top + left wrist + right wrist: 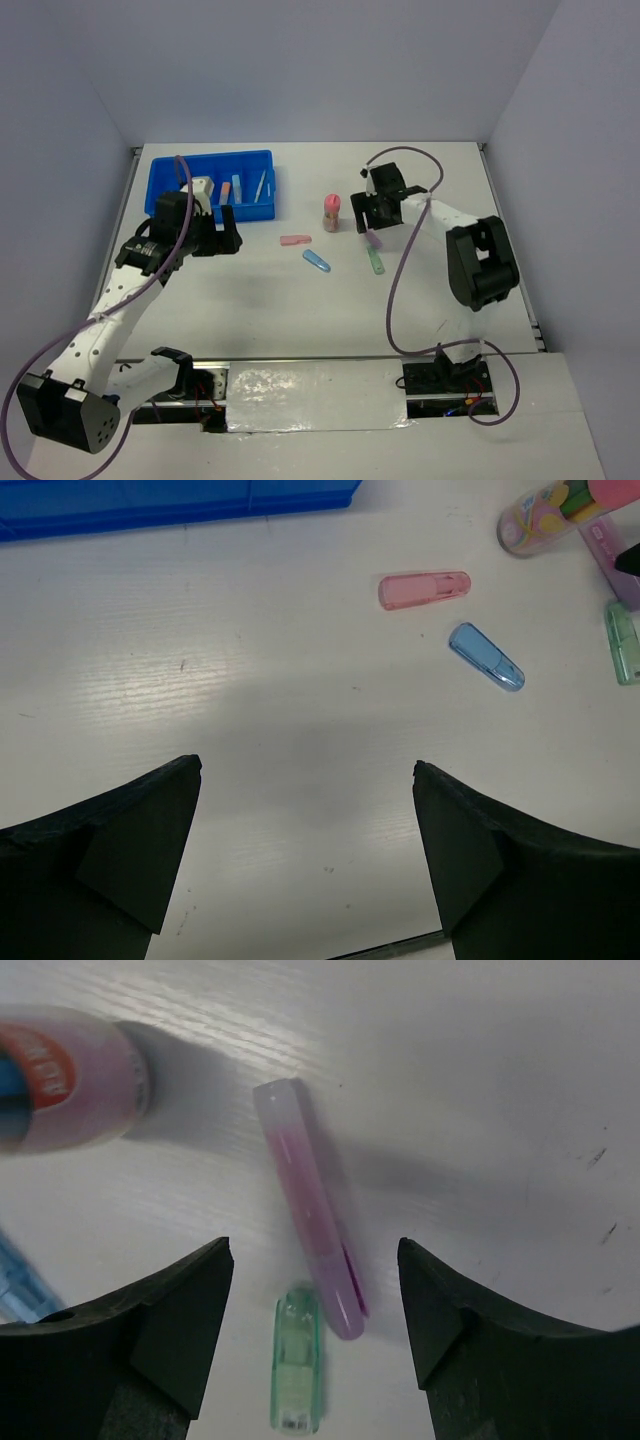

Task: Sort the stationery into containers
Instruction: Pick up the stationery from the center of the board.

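The left arm stretches from its base at the near left corner forward over the table, with its wrist tipped down just in front of the blue tray. The left gripper hangs over bare table, fingers spread wide with nothing between them. The tray's front wall lies just beyond it.

The right arm rises from its base, folds at the elbow and reaches forward and leftward toward the middle of the table, wrist pointing down. The right gripper is spread too, one finger on either side of the purple stick, which lies flat on the table between them. Neither finger is seen touching it. The green stick lies close beside the purple one's nearer end, almost parallel to it.

The pink-capped cylinder stands upright near the right gripper, on its left. Between the two grippers the pink stick and blue stick lie flat, near each other but apart. A few small pieces lie in the tray's right-hand compartments.
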{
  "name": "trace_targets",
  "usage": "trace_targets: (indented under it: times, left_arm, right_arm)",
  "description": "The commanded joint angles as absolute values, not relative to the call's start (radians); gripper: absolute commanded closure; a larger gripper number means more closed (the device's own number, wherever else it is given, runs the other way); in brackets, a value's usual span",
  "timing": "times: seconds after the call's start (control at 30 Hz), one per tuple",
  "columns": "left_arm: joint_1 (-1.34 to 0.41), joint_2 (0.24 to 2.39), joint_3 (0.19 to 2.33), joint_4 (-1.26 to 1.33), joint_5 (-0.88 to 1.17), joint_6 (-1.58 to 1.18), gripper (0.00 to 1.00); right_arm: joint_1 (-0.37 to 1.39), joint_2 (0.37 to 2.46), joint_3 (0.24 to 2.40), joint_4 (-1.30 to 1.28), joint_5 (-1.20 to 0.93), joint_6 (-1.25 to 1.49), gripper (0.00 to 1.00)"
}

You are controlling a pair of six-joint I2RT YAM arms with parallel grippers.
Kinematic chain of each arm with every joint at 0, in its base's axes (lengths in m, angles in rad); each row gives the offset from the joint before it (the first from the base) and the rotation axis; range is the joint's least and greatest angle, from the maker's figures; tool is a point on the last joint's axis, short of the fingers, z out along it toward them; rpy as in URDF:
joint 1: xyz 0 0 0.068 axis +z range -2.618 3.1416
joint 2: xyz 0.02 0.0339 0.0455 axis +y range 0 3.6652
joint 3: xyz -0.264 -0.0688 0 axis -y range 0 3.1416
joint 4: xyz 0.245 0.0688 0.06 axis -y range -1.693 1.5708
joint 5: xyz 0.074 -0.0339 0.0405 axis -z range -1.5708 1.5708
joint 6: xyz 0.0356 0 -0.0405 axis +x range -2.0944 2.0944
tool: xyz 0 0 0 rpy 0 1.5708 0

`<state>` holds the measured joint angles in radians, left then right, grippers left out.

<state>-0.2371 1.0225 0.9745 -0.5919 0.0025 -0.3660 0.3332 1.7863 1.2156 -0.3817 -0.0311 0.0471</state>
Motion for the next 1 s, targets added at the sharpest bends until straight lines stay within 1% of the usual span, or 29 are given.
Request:
trace_targets:
  times: [0.0, 0.03, 0.17, 0.2, 0.23, 0.33, 0.43, 0.47, 0.53, 0.57, 0.6, 0.7, 0.73, 0.77, 0.8, 0.83, 0.87, 0.9, 0.97]
  left_arm:
    - [-0.232, 0.993, 0.974, -0.543, 0.025, -0.345, 0.01]
    - [-0.232, 0.985, 0.974, -0.543, 0.017, -0.344, 0.01]
    - [-0.232, 0.991, 0.979, -0.545, 0.021, -0.341, 0.01]
    - [-0.232, 0.996, 0.977, -0.545, 0.028, -0.341, 0.01]
    - [-0.232, 0.997, 0.979, -0.546, 0.029, -0.339, 0.01]
    - [-0.232, 0.994, 0.980, -0.548, 0.023, -0.341, 0.01]
    - [-0.232, 0.991, 0.976, -0.545, 0.022, -0.342, 0.01]
    - [-0.233, 0.989, 0.979, -0.543, 0.021, -0.345, 0.01]
    - [-0.232, 0.985, 0.985, -0.535, 0.032, -0.353, 0.01]
    - [-0.232, 0.983, 0.994, -0.529, 0.047, -0.359, 0.01]
    - [-0.232, 0.977, 1.000, -0.520, 0.069, -0.373, 0.01]
    - [-0.232, 0.956, 1.014, -0.442, 0.228, -0.431, 0.01]
    - [-0.232, 0.948, 1.011, -0.408, 0.276, -0.454, 0.01]
    - [-0.233, 0.939, 0.996, -0.311, 0.379, -0.484, 0.01]
    - [-0.236, 0.922, 0.980, -0.243, 0.437, -0.556, 0.01]
    - [-0.245, 0.916, 0.944, -0.168, 0.492, -0.601, 0.01]
    - [-0.252, 0.908, 0.928, -0.020, 0.561, -0.699, 0.01]
    - [-0.276, 0.910, 0.902, 0.059, 0.577, -0.744, 0.01]
    - [-0.307, 0.934, 0.891, 0.182, 0.594, -0.820, 0.01]
  right_arm:
    - [0.333, 1.868, 1.291, -0.422, 0.025, 0.009, 0.26]
    - [0.334, 1.884, 1.296, -0.425, 0.031, 0.011, 0.27]
    - [0.336, 1.934, 1.305, -0.434, 0.095, 0.031, 0.40]
    - [0.334, 1.939, 1.305, -0.437, 0.119, 0.035, 0.46]
    - [0.334, 1.950, 1.307, -0.442, 0.121, 0.040, 0.55]
    - [0.334, 1.956, 1.307, -0.449, 0.126, 0.041, 0.60]
    - [0.325, 1.968, 1.334, -0.474, 0.179, 0.064, 0.74]
    - [0.319, 1.965, 1.342, -0.479, 0.196, 0.077, 0.83]
    - [0.301, 1.941, 1.362, -0.482, 0.236, 0.116, 0.93]
    - [0.295, 1.922, 1.367, -0.482, 0.247, 0.130, 1.00]
    - [0.293, 1.902, 1.364, -0.476, 0.252, 0.147, 1.00]
    - [0.293, 1.772, 1.335, -0.462, 0.253, 0.185, 1.00]
    - [0.293, 1.691, 1.327, -0.463, 0.241, 0.196, 1.00]
    - [0.295, 1.643, 1.300, -0.463, 0.220, 0.208, 1.00]
    - [0.295, 1.599, 1.281, -0.459, 0.181, 0.234, 1.00]
    - [0.298, 1.503, 1.258, -0.450, 0.129, 0.248, 1.00]
    - [0.310, 1.450, 1.199, -0.411, 0.003, 0.271, 1.00]
    - [0.319, 1.355, 1.165, -0.387, -0.073, 0.284, 1.00]
    - [0.363, 1.266, 1.071, -0.309, -0.214, 0.323, 1.00]
